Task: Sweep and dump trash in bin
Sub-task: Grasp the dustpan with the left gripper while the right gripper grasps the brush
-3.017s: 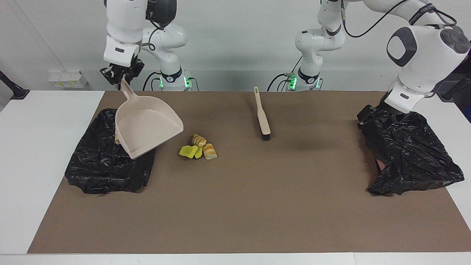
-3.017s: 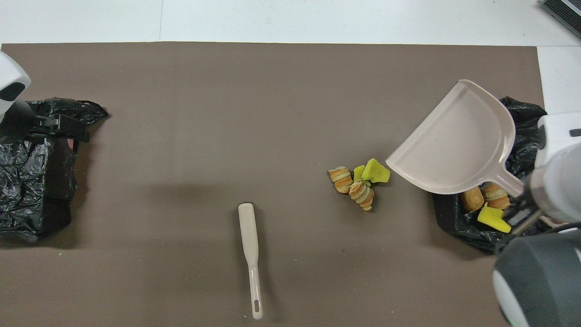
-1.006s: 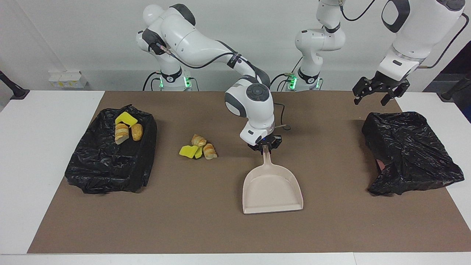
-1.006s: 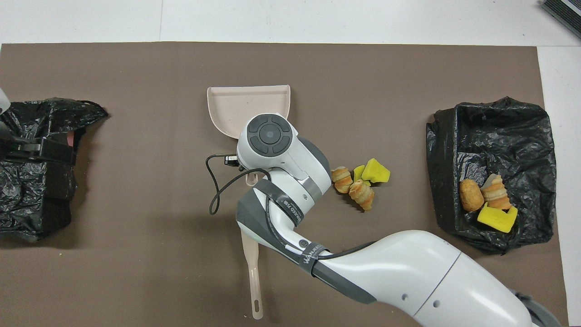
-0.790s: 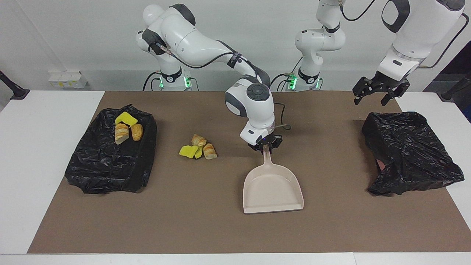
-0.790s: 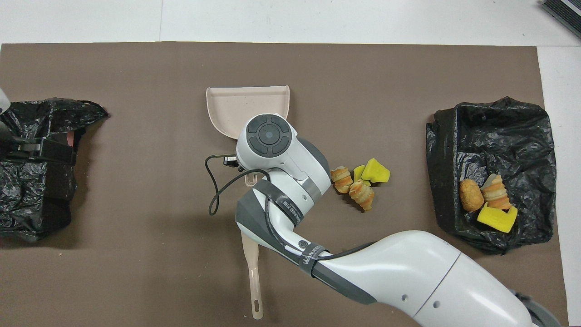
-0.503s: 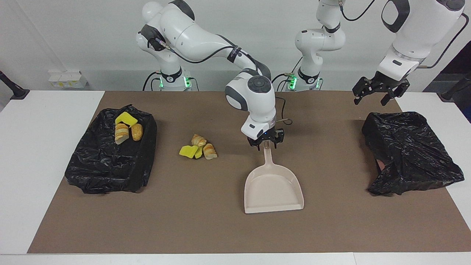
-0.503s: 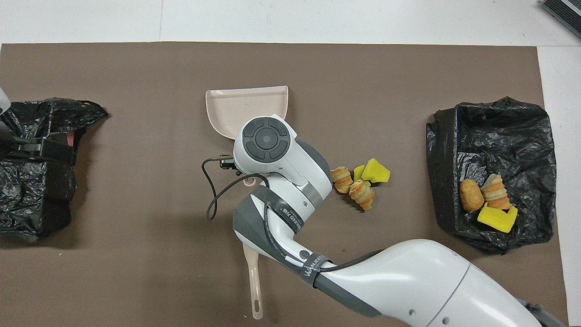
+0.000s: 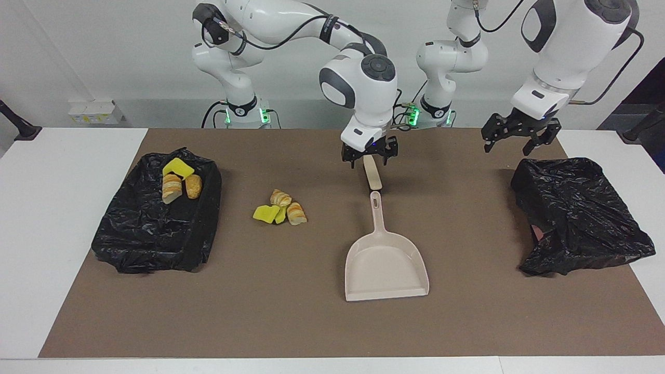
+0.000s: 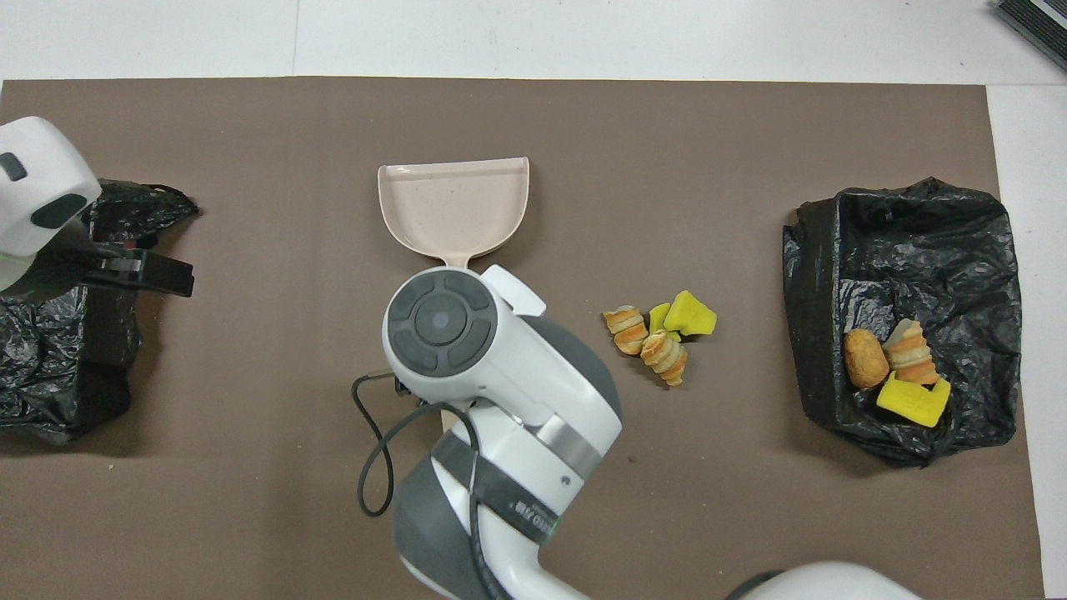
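Note:
The beige dustpan (image 9: 387, 262) (image 10: 454, 204) lies flat on the brown mat, its handle pointing toward the robots and nothing gripping it. My right gripper (image 9: 370, 157) hangs open and empty above the beige brush (image 9: 372, 176), which lies just nearer to the robots than the dustpan's handle. The overhead view hides that gripper and the brush under the right arm's wrist. Loose trash (image 9: 280, 208) (image 10: 658, 335), yellow chunks and striped pieces, sits beside the dustpan toward the right arm's end. The black-lined bin (image 9: 150, 244) (image 10: 917, 225) holds more trash (image 9: 176, 182) (image 10: 892, 371). My left gripper (image 9: 514, 141) (image 10: 142, 271) waits open.
A second crumpled black bag (image 9: 576, 218) (image 10: 58, 367) lies at the left arm's end of the mat, under the left gripper. The brown mat (image 9: 291, 322) covers most of the white table.
My right gripper opened, let go of the dustpan's handle and rose back toward the robots over the brush. The dustpan moved from the black-lined bin to the middle of the mat. The left arm shifted slightly.

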